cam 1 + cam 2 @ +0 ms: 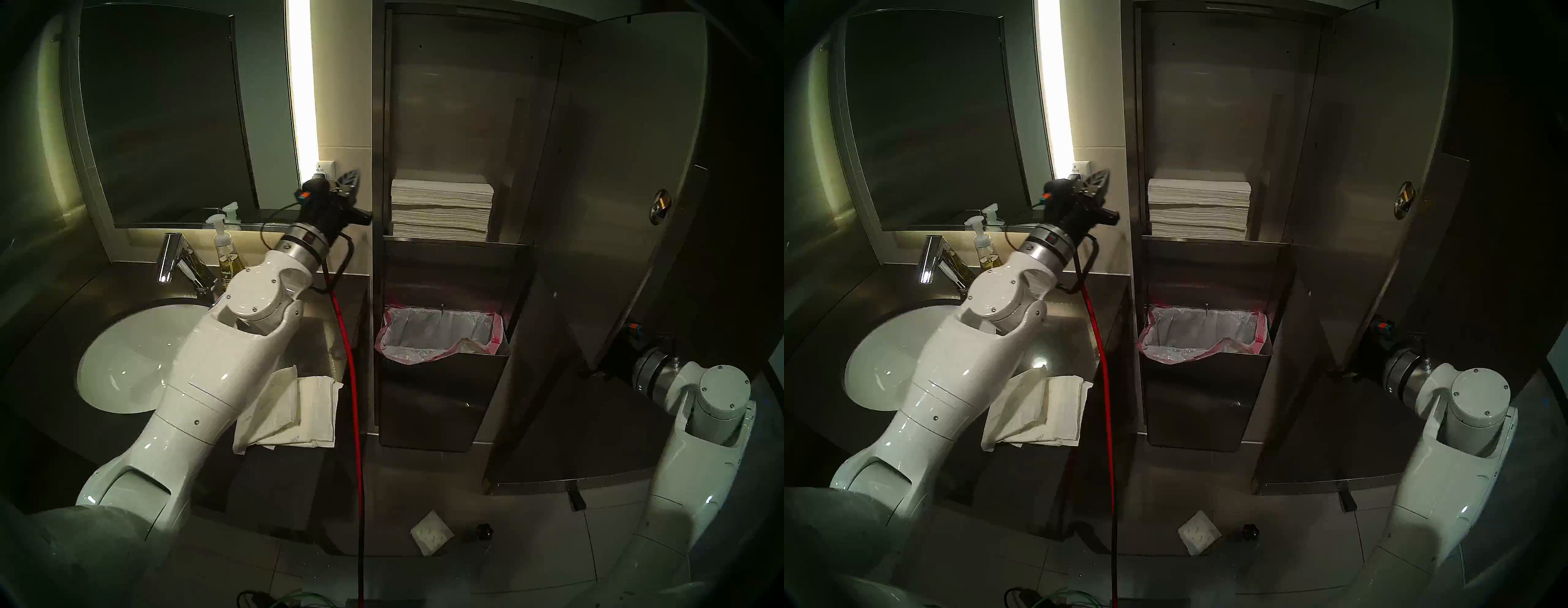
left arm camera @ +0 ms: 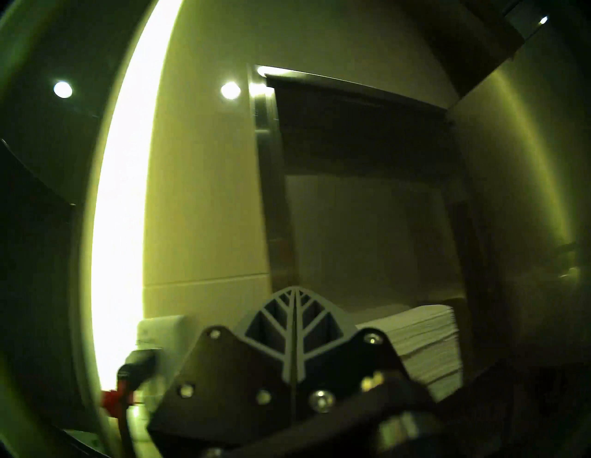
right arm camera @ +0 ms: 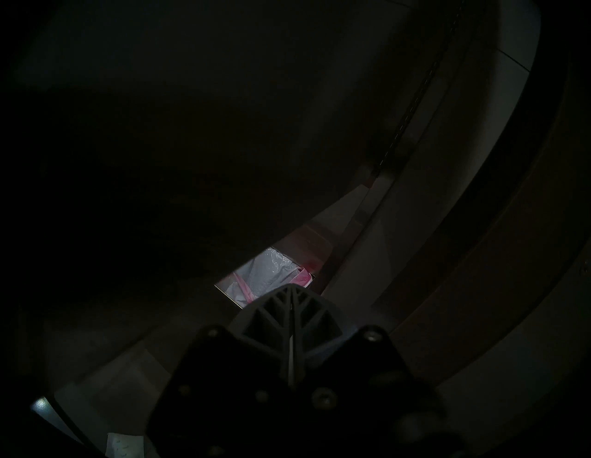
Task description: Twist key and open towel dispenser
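Dispenser [image 1: 466, 127] door [image 1: 628, 170] hangs wide open, so I judge the job done; both tools [image 2: 294, 319] [image 3: 291, 319] are closed and empty.

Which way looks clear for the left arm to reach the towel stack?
Probably yes, from the front: the dispenser door hangs open to the right, the towel stack sits exposed, and the shut left end effector is just left of it, nothing between.

Right gripper [image 3: 292, 289] hidden behind open dispenser door [image 1: 628, 191] in head views; right wrist view mostly black. Key at lock [image 1: 660, 206] too small to tell.
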Action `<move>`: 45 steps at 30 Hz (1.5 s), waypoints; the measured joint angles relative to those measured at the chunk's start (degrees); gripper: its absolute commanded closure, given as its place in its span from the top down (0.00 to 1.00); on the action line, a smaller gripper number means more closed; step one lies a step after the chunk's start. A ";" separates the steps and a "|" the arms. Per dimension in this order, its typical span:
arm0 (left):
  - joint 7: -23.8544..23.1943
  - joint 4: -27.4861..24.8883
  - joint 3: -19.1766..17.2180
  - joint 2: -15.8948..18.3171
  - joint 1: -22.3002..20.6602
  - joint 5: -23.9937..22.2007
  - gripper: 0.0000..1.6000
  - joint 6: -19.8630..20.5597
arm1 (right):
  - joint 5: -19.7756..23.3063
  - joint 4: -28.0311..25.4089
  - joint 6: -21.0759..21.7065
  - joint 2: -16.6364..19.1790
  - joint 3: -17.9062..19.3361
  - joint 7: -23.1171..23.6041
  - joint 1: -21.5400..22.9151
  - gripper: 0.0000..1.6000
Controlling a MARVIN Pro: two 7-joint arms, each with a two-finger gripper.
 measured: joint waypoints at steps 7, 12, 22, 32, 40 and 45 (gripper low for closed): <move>2.55 -2.27 -0.85 0.86 1.99 1.15 0.00 0.25 | 0.04 0.21 0.36 0.32 -0.39 -0.04 0.54 0.00; 3.23 -2.97 -0.48 0.65 2.74 1.45 0.11 0.42 | 0.11 0.24 0.41 0.39 -0.56 -0.11 0.68 0.00; 3.47 -3.41 -0.06 -0.18 2.81 0.84 0.49 0.42 | 0.52 0.30 -0.26 -0.27 0.55 -1.58 0.82 0.36; 3.04 -3.49 -0.13 -0.34 2.81 0.31 0.49 0.42 | 2.01 1.04 -0.61 -2.36 1.71 -2.91 1.63 1.00; 2.81 -3.51 -0.15 -0.41 2.81 0.21 0.49 0.42 | 2.39 1.21 -0.78 -3.38 2.20 -3.11 1.98 1.00; 2.71 -3.51 -0.17 -0.46 2.81 0.19 0.49 0.42 | 2.40 1.28 -0.88 -3.59 2.33 -3.11 2.14 1.00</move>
